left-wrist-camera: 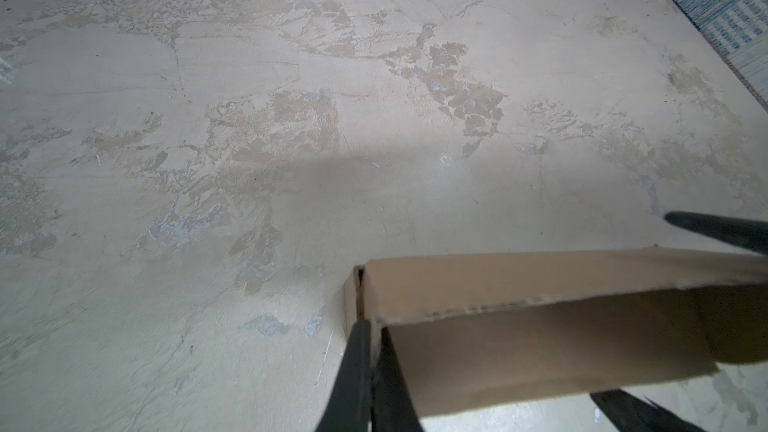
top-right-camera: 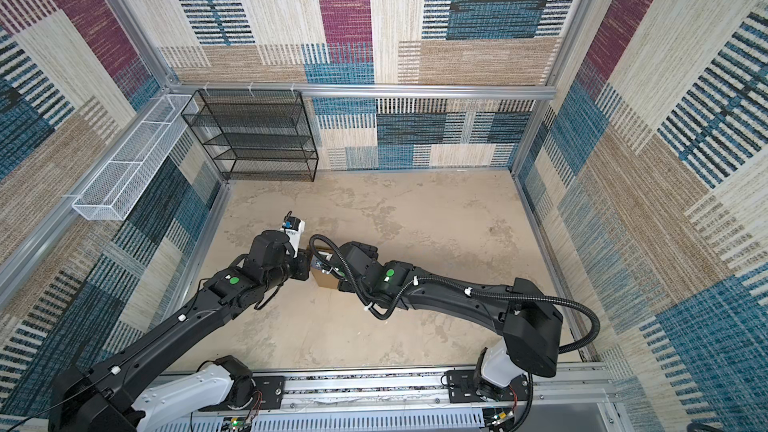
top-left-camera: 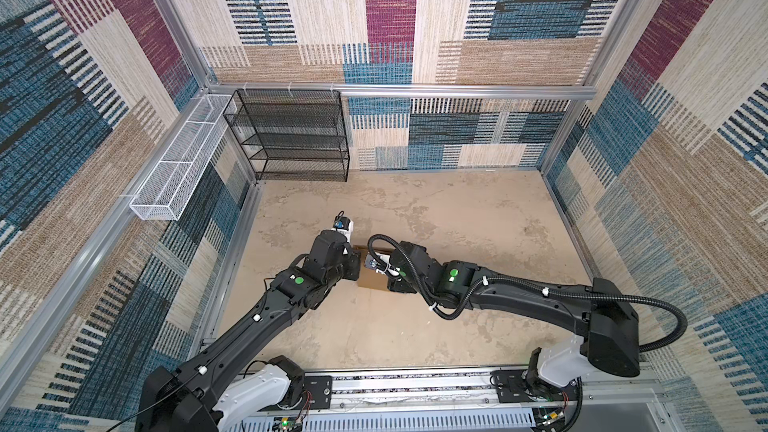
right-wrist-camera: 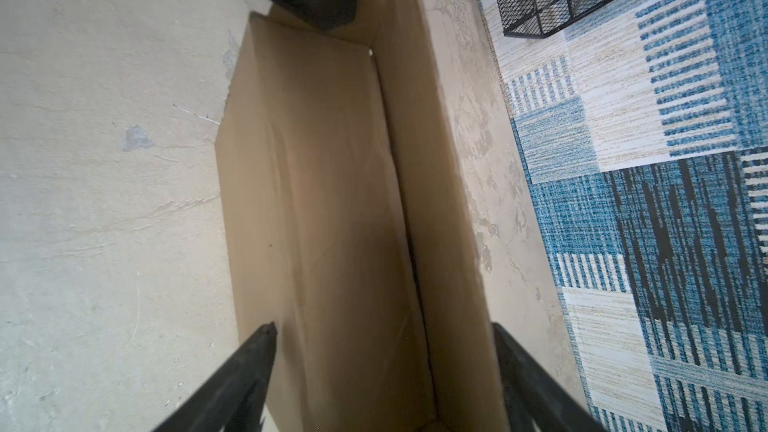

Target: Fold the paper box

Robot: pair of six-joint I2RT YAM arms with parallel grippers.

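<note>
The paper box (top-left-camera: 371, 281) is up in the air a little left of the middle of the table (top-left-camera: 457, 218), squeezed in between my two wrists. In both top views only a small brown patch of it (top-right-camera: 325, 280) shows. The wrist cameras give me more: its floor panel is held well above the table, and one long wall stands upright along the side facing the back of the cell. A short end piece is turned up at the left arm's end.

My left gripper (left-wrist-camera: 373, 328) has its fingers (left-wrist-camera: 358, 367) pressed together on the cardboard at that end corner, clamped on the edge of the wall.

My right gripper (right-wrist-camera: 383, 326) comes in from the opposite end with its fingers (right-wrist-camera: 249, 367) apart. The box runs between them: one tip is at the free edge of the floor panel, the other just outside the upright wall. I cannot tell whether either tip touches the cardboard.

Further out, a black mesh shelf (top-left-camera: 291, 135) stands at the back left of the table, and a white mesh basket (top-left-camera: 178, 164) hangs on the left wall. Both are well apart from the box.
</note>
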